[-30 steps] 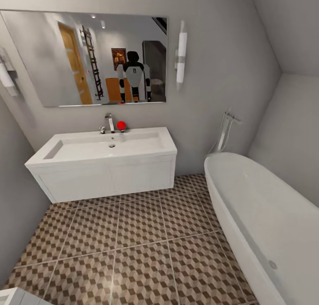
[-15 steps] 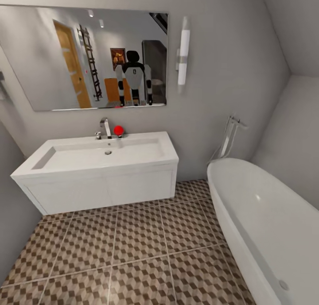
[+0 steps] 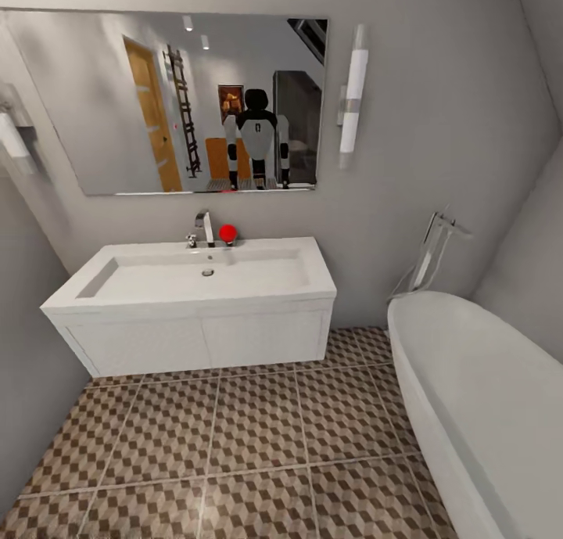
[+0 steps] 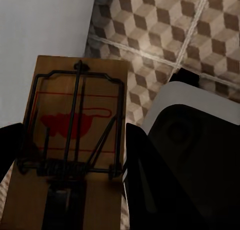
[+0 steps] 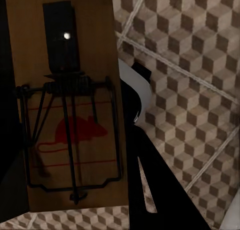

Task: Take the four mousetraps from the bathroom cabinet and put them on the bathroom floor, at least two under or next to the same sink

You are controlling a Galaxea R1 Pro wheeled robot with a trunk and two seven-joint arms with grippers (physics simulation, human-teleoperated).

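Note:
A tan wooden mousetrap (image 4: 75, 140) with a dark wire bar and a red mouse print sits between the dark fingers of my left gripper (image 4: 75, 160), which is shut on it above the cube-patterned bathroom floor (image 4: 165, 24). A second mousetrap (image 5: 70, 104) of the same kind is clamped in my right gripper (image 5: 70, 140), also over the tiles (image 5: 200, 89). In the head view the white bathroom sink (image 3: 195, 277) with its chrome faucet (image 3: 205, 228) stands ahead on a white vanity (image 3: 203, 339). The mirror (image 3: 156, 101) reflects an orange-brown cabinet (image 3: 216, 157) behind me.
A white oval bathtub (image 3: 477, 398) fills the right side, with a chrome filler (image 3: 434, 249) at its head. A red ball (image 3: 227, 232) rests by the faucet. Grey walls close in at left (image 3: 31, 367) and behind the sink. Open tiled floor (image 3: 250, 445) lies between vanity and tub.
The head camera has moved: the sink, mirror and tub now sit further right in the picture than half a second ago. Nothing in the room itself has shifted.

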